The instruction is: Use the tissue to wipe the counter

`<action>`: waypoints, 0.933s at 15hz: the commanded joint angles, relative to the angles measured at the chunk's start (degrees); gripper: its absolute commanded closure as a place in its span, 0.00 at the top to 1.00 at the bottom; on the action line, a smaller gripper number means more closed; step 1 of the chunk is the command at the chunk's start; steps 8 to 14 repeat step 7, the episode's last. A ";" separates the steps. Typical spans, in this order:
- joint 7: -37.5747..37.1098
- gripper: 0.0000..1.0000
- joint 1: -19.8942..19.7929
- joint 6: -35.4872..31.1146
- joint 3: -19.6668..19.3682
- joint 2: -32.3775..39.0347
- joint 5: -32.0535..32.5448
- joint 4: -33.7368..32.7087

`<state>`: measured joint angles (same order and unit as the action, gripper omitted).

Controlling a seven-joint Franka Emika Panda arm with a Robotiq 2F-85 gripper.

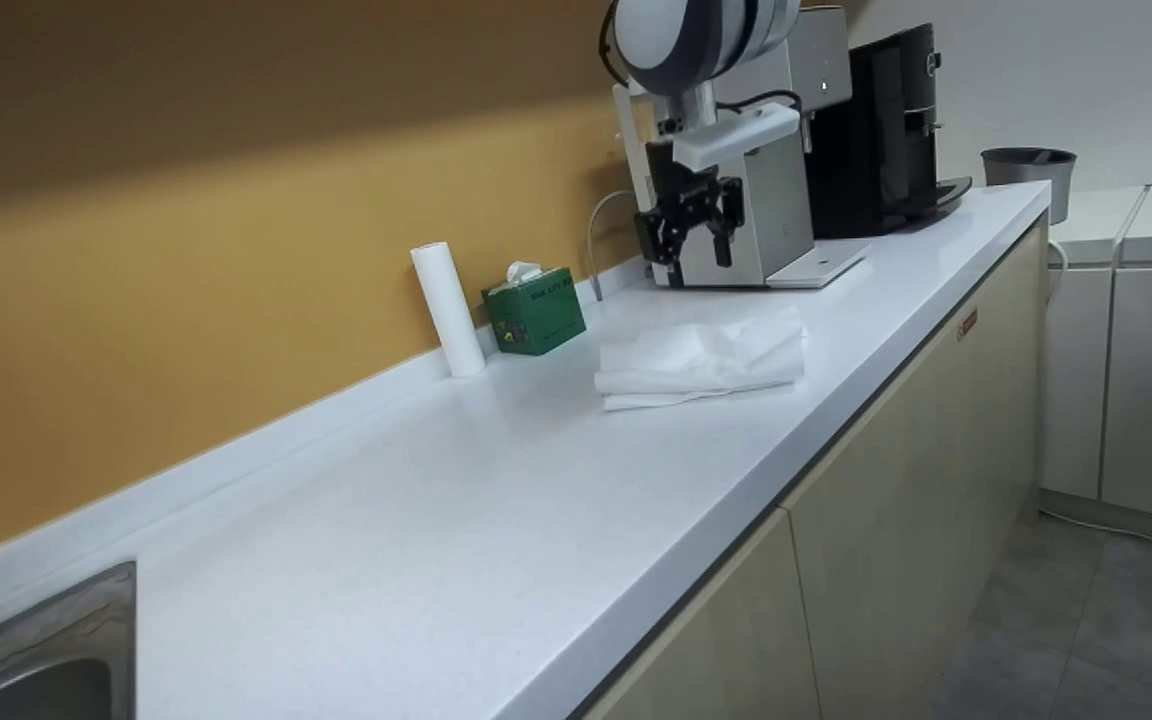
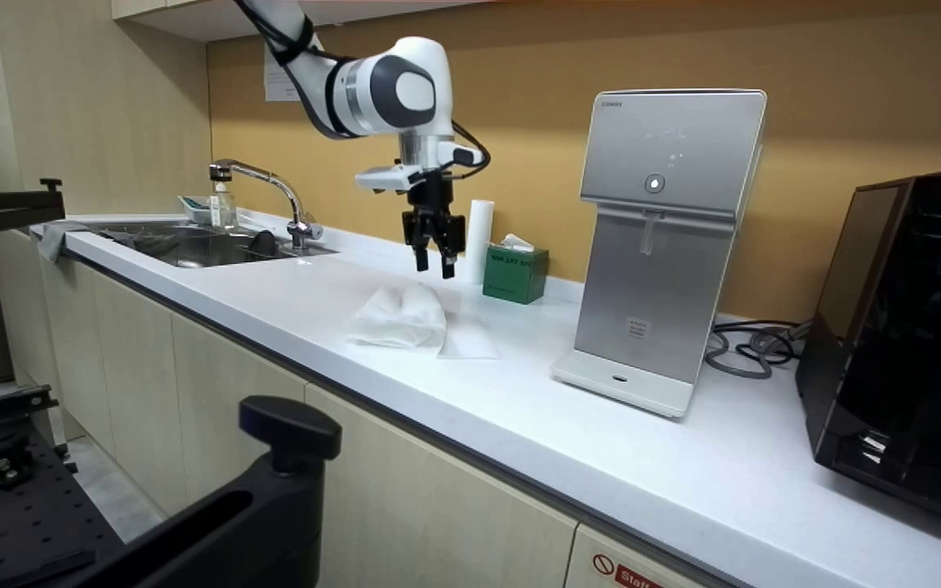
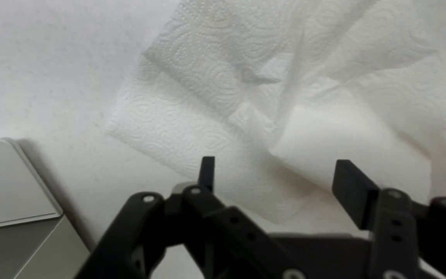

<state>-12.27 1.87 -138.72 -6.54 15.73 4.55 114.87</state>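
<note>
The tissue is a white, crumpled, partly folded paper sheet lying on the counter; it shows in both exterior views (image 1: 701, 362) (image 2: 402, 317) and fills much of the wrist view (image 3: 223, 93). The counter is long, glossy and white (image 1: 386, 540) (image 2: 511, 408), with a straight front edge; it also shows in the wrist view (image 3: 60, 77). My black gripper (image 1: 700, 264) (image 2: 435, 268) hangs pointing down, above and apart from the tissue. In the wrist view its fingers (image 3: 273, 164) are spread wide with nothing between them, seen against the tissue's lower part.
A green tissue box (image 1: 541, 312) (image 2: 513, 275) and a white upright cylinder (image 1: 450, 310) (image 2: 479, 233) stand by the wall. A grey dispenser (image 1: 778, 200) (image 2: 654, 278) (image 3: 10, 182) and a black machine (image 1: 871, 140) (image 2: 920, 351) stand along the counter. A sink (image 1: 56, 620) (image 2: 197, 260) lies at the opposite end.
</note>
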 commanded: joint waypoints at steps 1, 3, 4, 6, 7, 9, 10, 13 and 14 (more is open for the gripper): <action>1.55 1.00 -1.20 6.61 2.01 -4.50 -2.92 -0.83; 3.16 1.00 -1.86 9.62 3.15 -5.64 -7.17 -1.19; 4.22 1.00 -2.15 10.72 3.61 -5.92 -9.24 -1.33; 6.61 1.00 -2.68 12.68 4.33 -5.74 -13.42 -1.49; 9.07 1.00 -3.05 13.96 4.82 -5.02 -15.73 -1.70; 9.07 1.00 -3.05 13.96 4.82 -5.02 -15.73 -1.70; 9.07 1.00 -3.05 13.96 4.82 -5.02 -15.73 -1.70; 9.07 1.00 -3.05 13.96 4.82 -5.02 -15.73 -1.70; 9.07 1.00 -3.05 13.96 4.82 -5.02 -15.73 -1.70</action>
